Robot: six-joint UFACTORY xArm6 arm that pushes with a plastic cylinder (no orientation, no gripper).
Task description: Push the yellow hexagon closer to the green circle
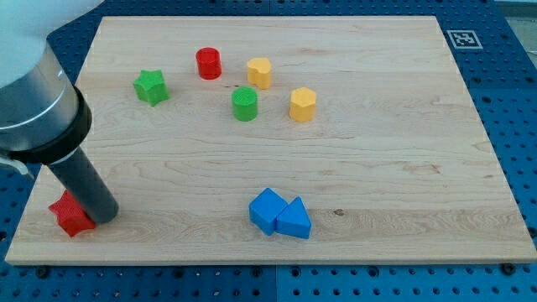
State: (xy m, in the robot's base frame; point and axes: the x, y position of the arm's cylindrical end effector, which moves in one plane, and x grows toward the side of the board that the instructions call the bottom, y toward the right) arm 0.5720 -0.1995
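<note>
The green circle (pixel 245 103) stands in the upper middle of the board. Two yellow blocks are near it: a heart just above and to its right, close by, a hexagon (pixel 303 104) level with it, a short gap to its right. My tip (pixel 104 216) is far away at the bottom left, touching or almost touching the right side of a red star (pixel 70 215). The rod leans up toward the view's left.
A red circle (pixel 208 63) sits up and left of the green circle, and a green star (pixel 151 86) is further left. A blue cube (pixel 267 209) and a blue triangle (pixel 294 220) touch each other at the bottom middle. The wooden board (pixel 403 151) lies on a blue pegboard.
</note>
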